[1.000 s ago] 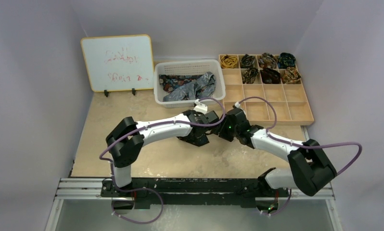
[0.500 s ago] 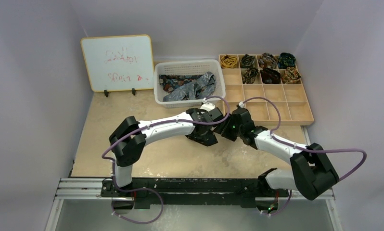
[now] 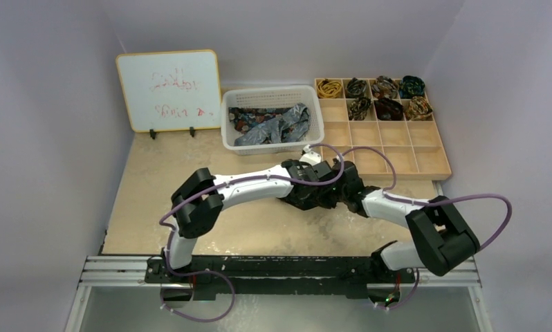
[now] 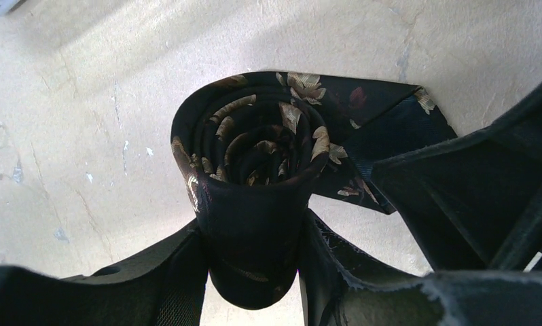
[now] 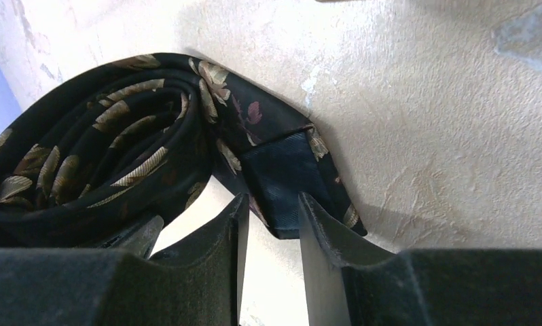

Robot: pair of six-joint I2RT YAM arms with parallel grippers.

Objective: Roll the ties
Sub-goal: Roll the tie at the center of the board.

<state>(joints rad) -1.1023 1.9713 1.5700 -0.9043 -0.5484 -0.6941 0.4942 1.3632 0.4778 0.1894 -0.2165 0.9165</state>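
1. Shifting the left wrist rightward across the tabletop [image 3: 190,159] compared with a second ago, stretching the left arm out longer and folding the right elbow in; narrowing both sets of jaws too.
2. Clamping the left gripper [image 4: 253,258] partway shut around the rolled part of the dark floral tie [image 4: 255,142], probably to stop the coil springing loose.
3. Straddling the tie's pointed tail with the right gripper [image 5: 272,224], half closed; not showing whether pinching or merely bracketing it, likely readying this last flap for wrapping.
4. Keeping the coil spiral side up, right of the tabletop's centre, midway between near and far edges.
5. Leaving loose ties [image 3: 273,124] in the basket [image 3: 252,148] by the far edge and rolled ties [image 3: 387,107] in the tray [image 3: 398,159] at the far right corner, presumably where this coil is heading.
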